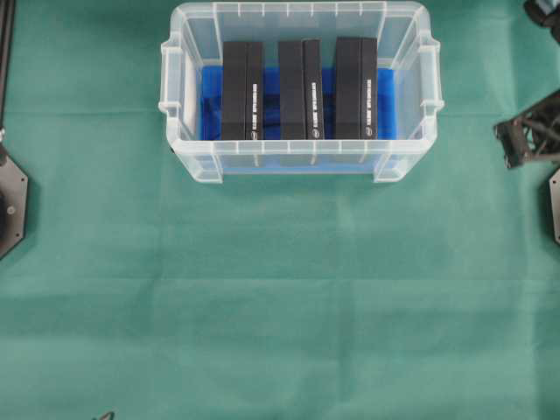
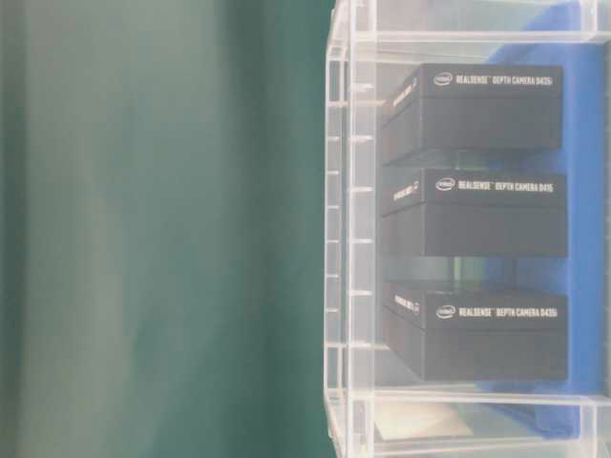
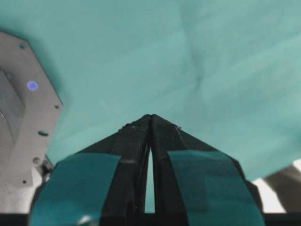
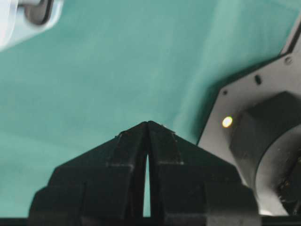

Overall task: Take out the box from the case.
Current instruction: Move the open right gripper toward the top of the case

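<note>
On the green cloth (image 1: 280,306), toward its far edge, we see the case (image 1: 180,121), a clear bin with a blue floor, holding 3 black boxes on edge in a row: the left box (image 1: 241,90), the middle box (image 1: 300,89) and the right box (image 1: 355,87). Well apart from the case, the left gripper (image 3: 150,117) and the right gripper (image 4: 148,123) each hover over bare cloth with fingertips pressed together, gripping nothing.

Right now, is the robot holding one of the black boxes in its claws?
No. The left gripper and right gripper are both shut on nothing above the green cloth. All three black boxes sit in the case.
</note>
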`<state>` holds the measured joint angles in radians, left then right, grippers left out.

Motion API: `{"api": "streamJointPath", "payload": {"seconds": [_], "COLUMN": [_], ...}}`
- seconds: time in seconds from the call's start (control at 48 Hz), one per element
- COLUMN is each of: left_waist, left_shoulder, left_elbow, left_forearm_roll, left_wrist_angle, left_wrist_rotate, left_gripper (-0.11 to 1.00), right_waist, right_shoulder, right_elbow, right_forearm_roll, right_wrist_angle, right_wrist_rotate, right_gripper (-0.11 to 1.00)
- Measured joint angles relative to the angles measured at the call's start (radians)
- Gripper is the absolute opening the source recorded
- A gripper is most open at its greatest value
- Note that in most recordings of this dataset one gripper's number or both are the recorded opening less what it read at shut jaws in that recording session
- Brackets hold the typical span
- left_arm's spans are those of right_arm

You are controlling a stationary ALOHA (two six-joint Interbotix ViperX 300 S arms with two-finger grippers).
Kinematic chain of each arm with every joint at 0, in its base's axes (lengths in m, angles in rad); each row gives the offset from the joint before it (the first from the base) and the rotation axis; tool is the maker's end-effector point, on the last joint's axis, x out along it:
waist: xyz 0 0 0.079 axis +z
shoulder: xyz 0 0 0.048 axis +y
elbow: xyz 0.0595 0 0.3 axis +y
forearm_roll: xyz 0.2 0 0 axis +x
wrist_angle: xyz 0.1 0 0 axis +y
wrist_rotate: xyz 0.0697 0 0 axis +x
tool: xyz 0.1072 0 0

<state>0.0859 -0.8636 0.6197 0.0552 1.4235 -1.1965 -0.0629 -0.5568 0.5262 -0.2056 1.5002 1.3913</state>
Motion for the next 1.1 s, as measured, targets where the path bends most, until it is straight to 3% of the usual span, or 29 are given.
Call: {"api": "streamJointPath", "payload": {"seconds": [0.313, 0.521, 0.73, 0.917, 1.021, 1.105], "left_waist": [0.193, 0.348, 0.422, 0.434, 0.434, 0.434], "left_shoulder": [0.173, 0.221, 0.225, 0.229, 0.229, 0.229], "left_elbow": [-0.048, -0.084, -0.097, -0.098, -0.098, -0.098], "left_forearm_roll": [0.000, 0.000, -0.002, -0.002, 0.000, -0.002], "left_wrist_angle": [0.000, 0.002, 0.002, 0.003, 0.003, 0.005], "left_wrist_rotate": [0.213, 0.296, 0.327, 0.325, 0.324, 0.321], "left_gripper": [0.01, 0.03, 0.06, 0.08, 0.14, 0.27], "right_waist": [-0.178, -0.293, -0.357, -0.376, -0.376, -0.376], "right_shoulder": [0.000, 0.008, 0.038, 0.049, 0.049, 0.049], "right_elbow": [0.000, 0.000, -0.002, -0.006, -0.006, -0.006], "right_forearm_roll": [-0.003, -0.003, -0.003, -0.003, -0.003, -0.003], "right_wrist_angle": [-0.080, -0.126, -0.132, -0.137, -0.137, -0.138], "right_wrist_rotate": [-0.133, -0.195, -0.256, -0.270, -0.272, -0.272], "right_gripper": [0.00, 0.00, 0.00, 0.00, 0.02, 0.14]}}
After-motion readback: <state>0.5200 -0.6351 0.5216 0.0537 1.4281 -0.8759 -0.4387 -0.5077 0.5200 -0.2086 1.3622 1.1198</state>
